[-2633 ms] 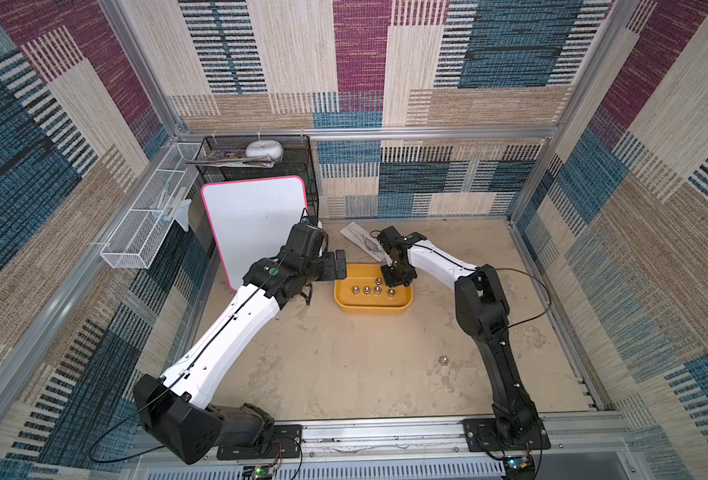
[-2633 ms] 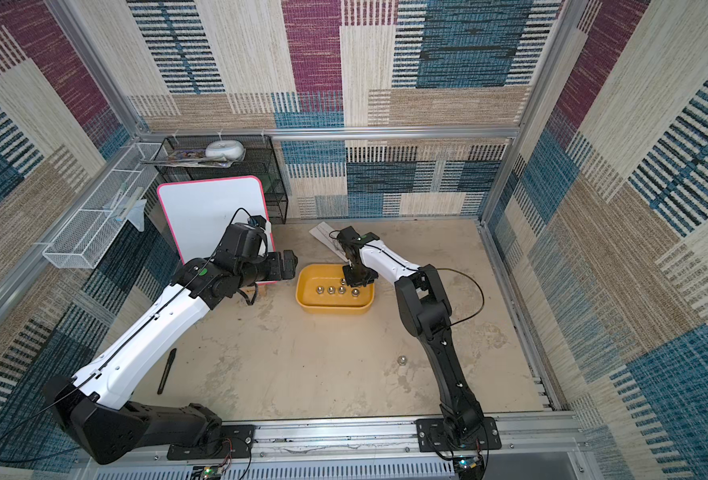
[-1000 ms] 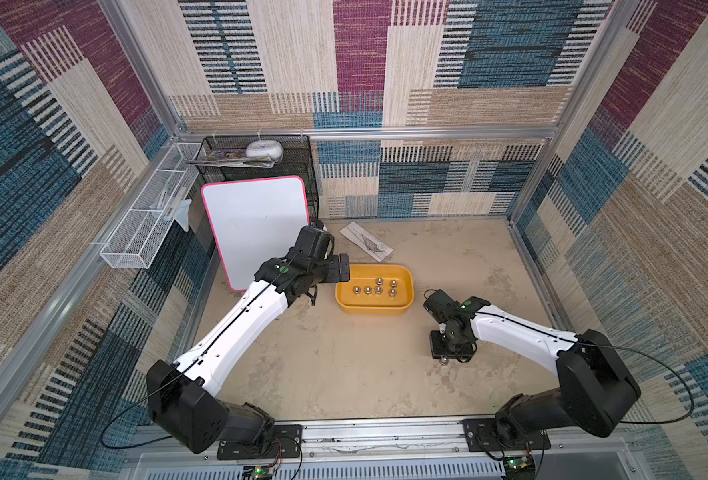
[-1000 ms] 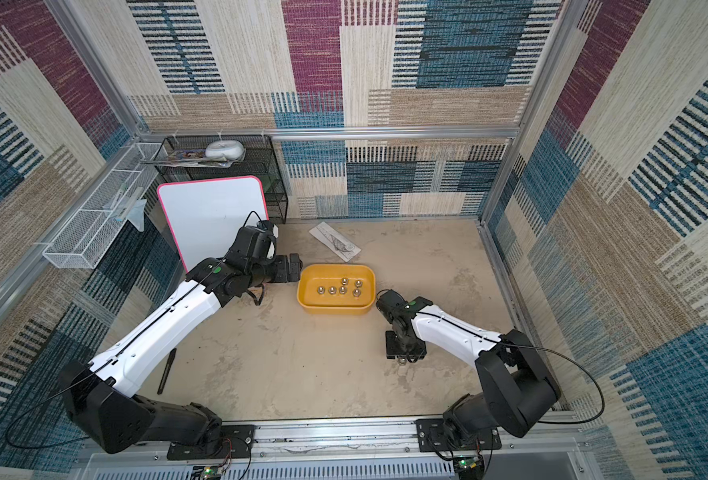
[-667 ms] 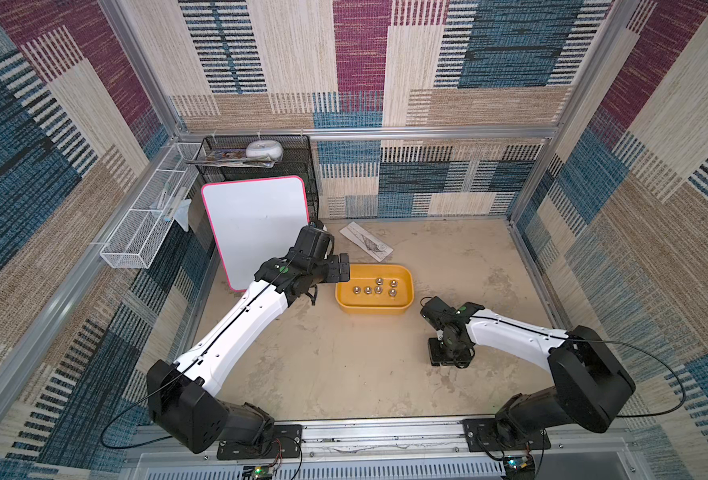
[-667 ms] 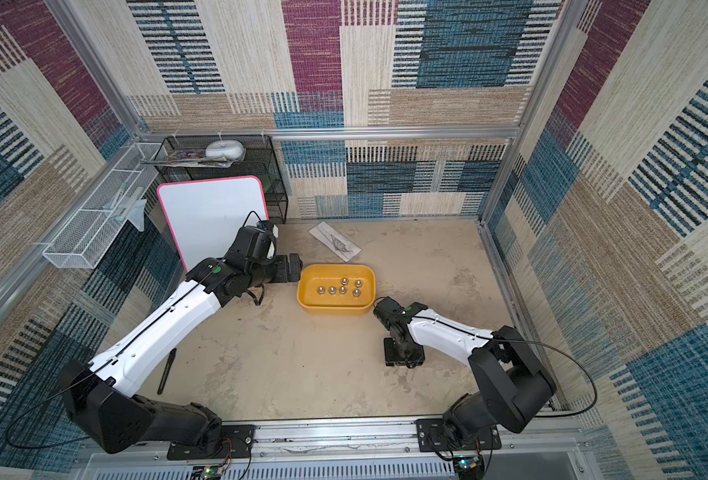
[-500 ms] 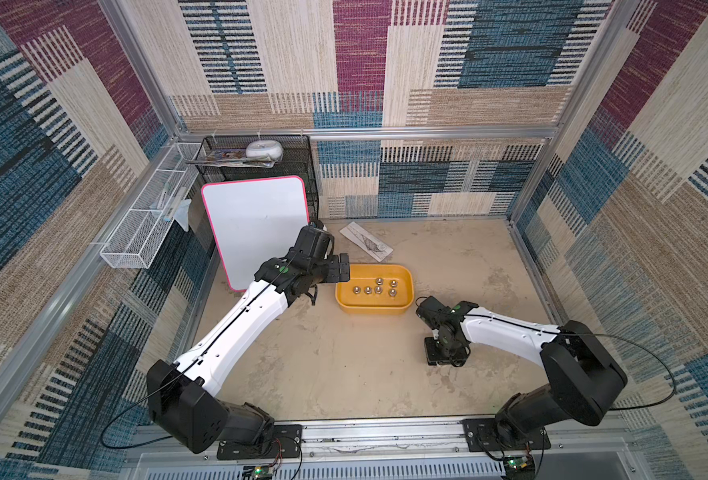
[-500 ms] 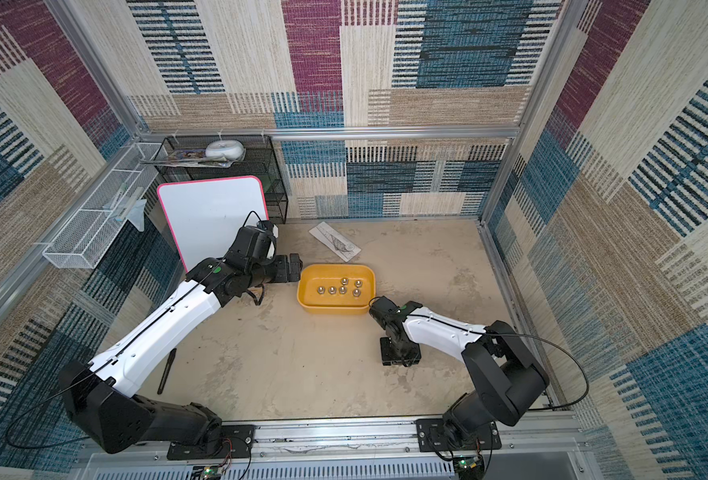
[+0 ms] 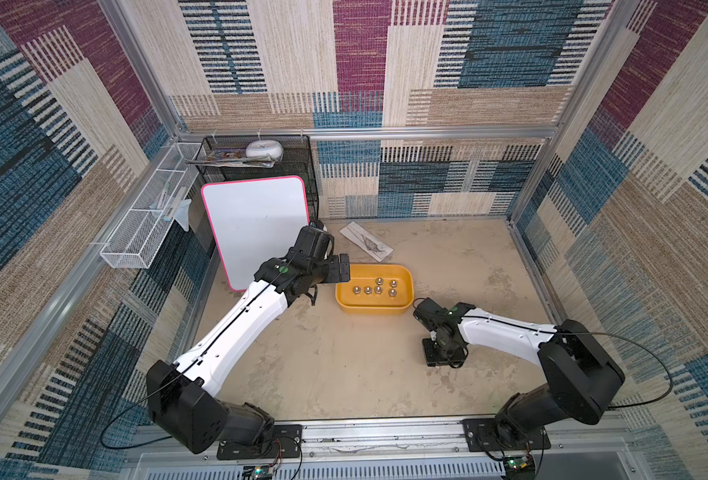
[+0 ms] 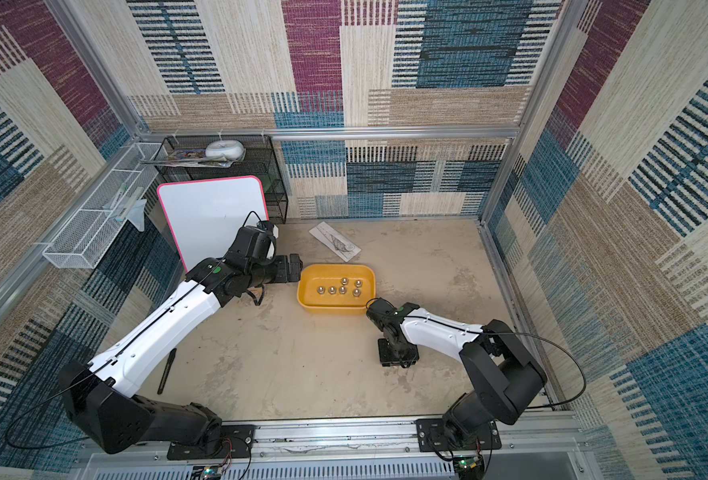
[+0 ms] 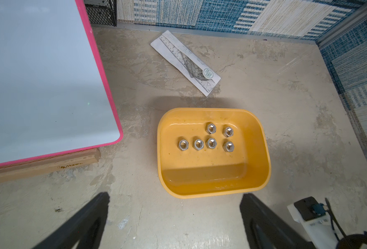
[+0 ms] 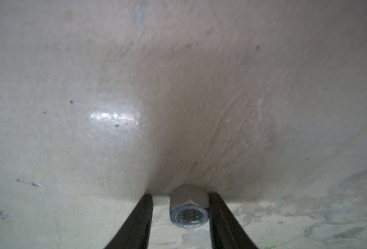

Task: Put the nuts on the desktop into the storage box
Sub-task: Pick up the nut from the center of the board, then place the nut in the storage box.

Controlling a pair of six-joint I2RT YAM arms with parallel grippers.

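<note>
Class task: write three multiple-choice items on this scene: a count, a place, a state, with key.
1. The nuts in the storage box number: A four; B six; C seven.
2. The remaining nut lies: A on the box's rim; B on the desktop between the fingers of the right gripper; C under the box.
3. The left gripper is: A open, empty; B shut on a nut; C shut, empty.
Key: B, six counted in the left wrist view; B, the right wrist view shows it; A, its fingers stand wide apart.

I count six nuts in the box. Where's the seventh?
In the right wrist view, the seventh nut sits on the desktop between the fingers of the right claw.
</note>
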